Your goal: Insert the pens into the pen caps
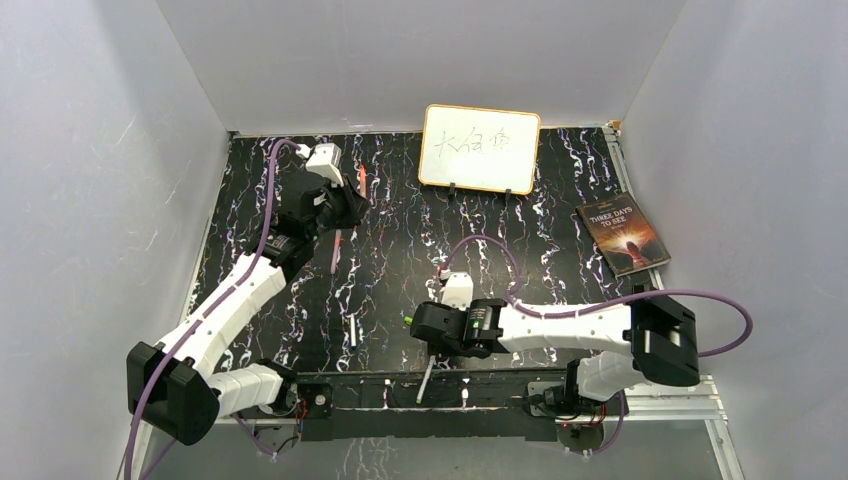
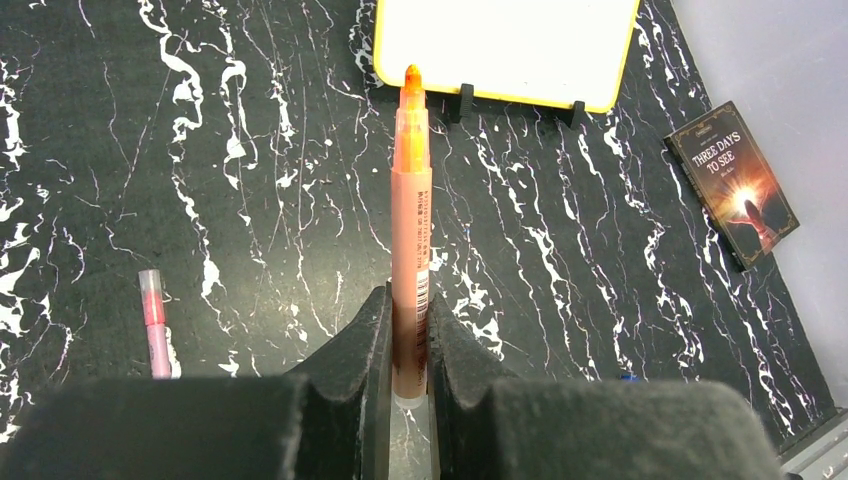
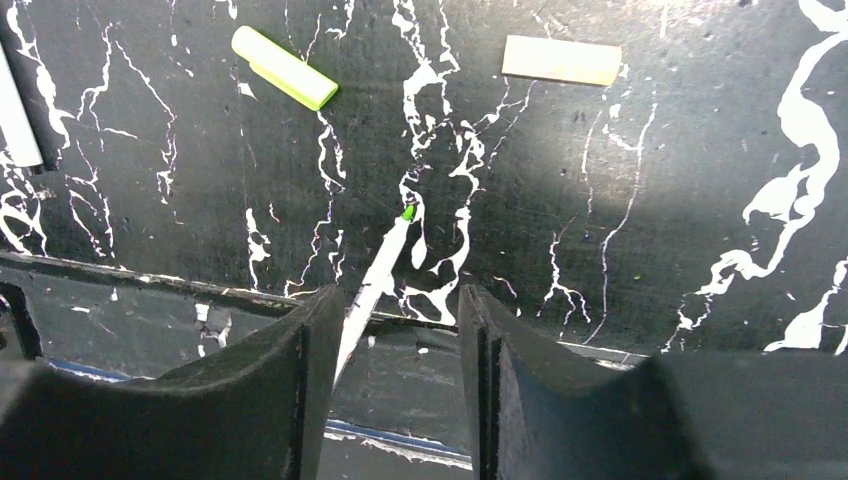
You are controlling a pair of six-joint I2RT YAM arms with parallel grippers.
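Note:
My left gripper [image 1: 350, 203] [image 2: 410, 300] is shut on an orange pen [image 2: 411, 220] [image 1: 361, 180], held above the table at the far left with its orange tip pointing away. A pink pen [image 2: 155, 325] [image 1: 336, 250] lies on the table beside it. My right gripper [image 1: 424, 345] [image 3: 397, 330] is open and empty, low over the near edge. A white pen with a green tip [image 3: 375, 285] [image 1: 426, 380] lies between its jaws, close to the left finger. A bright green cap [image 3: 284, 67] [image 1: 408, 320] and a brownish-orange cap [image 3: 561, 60] lie just beyond.
A yellow-framed whiteboard [image 1: 480, 148] stands at the back. A book [image 1: 622, 235] lies at the right edge. Another white pen [image 1: 352, 330] [image 3: 15, 110] lies left of the right gripper. A black rail [image 1: 400, 390] runs along the table's near edge.

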